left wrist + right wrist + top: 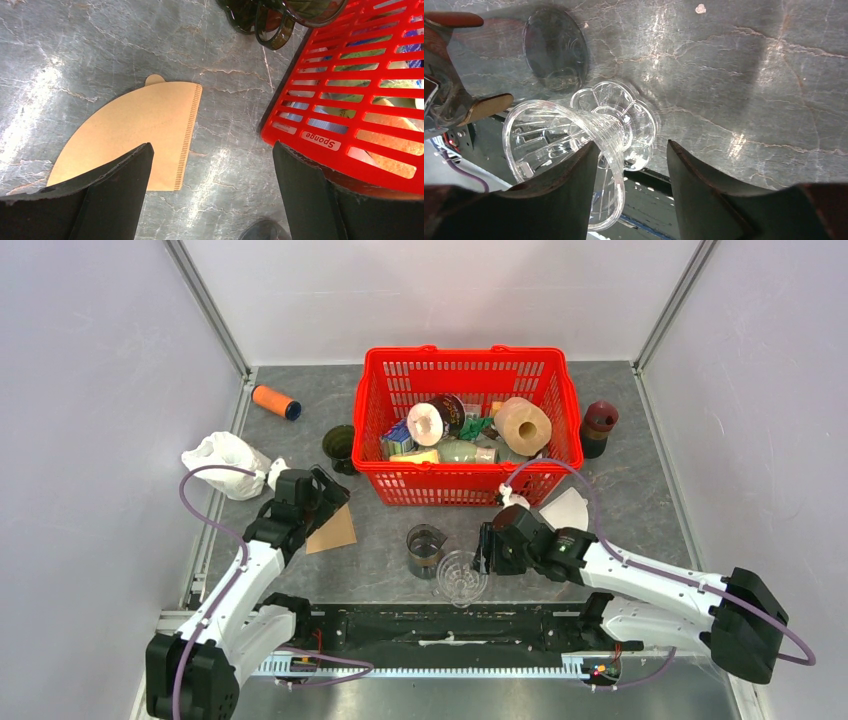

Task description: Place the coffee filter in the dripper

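Basket point(360, 157) label reading "Sponge", left hand point(212, 150) spread wide over filter point(140, 120), right hand point(633, 150) straddling dripper point(554, 135), grip unclear

The left gripper point(212, 150) gapes wide, the right gripper point(631, 149) less so.

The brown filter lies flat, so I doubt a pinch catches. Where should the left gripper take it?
Probably the small round tab on the coffee filter's curved rim, from straight above. The paper lies flat on the table with no thickness to pinch; the tab juts past the edge. The left gripper is open.
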`<move>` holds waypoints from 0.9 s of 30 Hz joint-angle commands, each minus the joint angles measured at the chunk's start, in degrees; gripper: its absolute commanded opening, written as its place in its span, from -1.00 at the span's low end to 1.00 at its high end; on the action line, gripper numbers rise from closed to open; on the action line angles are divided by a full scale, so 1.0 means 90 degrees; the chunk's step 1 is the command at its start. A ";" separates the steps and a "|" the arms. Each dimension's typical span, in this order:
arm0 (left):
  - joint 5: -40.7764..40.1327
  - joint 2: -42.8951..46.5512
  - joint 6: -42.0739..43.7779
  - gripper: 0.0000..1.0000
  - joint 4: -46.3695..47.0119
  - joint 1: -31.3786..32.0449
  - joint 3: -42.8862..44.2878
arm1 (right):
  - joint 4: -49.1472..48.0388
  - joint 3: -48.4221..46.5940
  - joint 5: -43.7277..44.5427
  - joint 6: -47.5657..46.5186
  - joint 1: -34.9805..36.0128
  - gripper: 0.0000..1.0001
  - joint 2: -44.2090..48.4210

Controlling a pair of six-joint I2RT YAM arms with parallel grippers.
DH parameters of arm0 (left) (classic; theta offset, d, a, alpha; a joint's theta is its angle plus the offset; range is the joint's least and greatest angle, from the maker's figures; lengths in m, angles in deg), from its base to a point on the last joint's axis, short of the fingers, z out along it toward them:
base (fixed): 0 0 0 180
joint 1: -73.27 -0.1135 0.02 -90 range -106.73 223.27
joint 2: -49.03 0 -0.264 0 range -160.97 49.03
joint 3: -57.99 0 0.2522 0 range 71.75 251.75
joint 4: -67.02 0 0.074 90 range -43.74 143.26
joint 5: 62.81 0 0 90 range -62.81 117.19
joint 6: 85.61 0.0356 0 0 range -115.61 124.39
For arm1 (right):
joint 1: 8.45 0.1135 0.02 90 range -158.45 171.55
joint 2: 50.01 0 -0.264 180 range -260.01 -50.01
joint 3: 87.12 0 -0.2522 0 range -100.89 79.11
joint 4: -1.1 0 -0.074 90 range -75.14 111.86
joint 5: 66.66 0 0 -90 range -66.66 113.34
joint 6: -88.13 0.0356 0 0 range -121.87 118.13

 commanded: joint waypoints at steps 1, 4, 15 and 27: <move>0.0140 0.0000 0.0158 0.93 0.0207 0.0024 -0.0034 | -0.0231 -0.0187 0.0115 0.0026 0.0089 0.11 -0.0024; 0.0190 -0.0040 0.0196 0.93 0.0223 0.0023 -0.0044 | -0.0423 -0.0097 -0.0080 -0.0008 0.0099 -0.08 -0.0058; 0.0237 -0.0019 0.0209 0.94 0.0155 0.0023 -0.0019 | -0.0534 0.0004 -0.0156 -0.0039 0.0099 -0.56 0.0059; 0.0147 -0.0116 0.0178 0.94 0.0101 0.0023 0.0004 | 0.0301 -0.0566 -0.0127 -0.0787 0.0099 -0.97 0.0677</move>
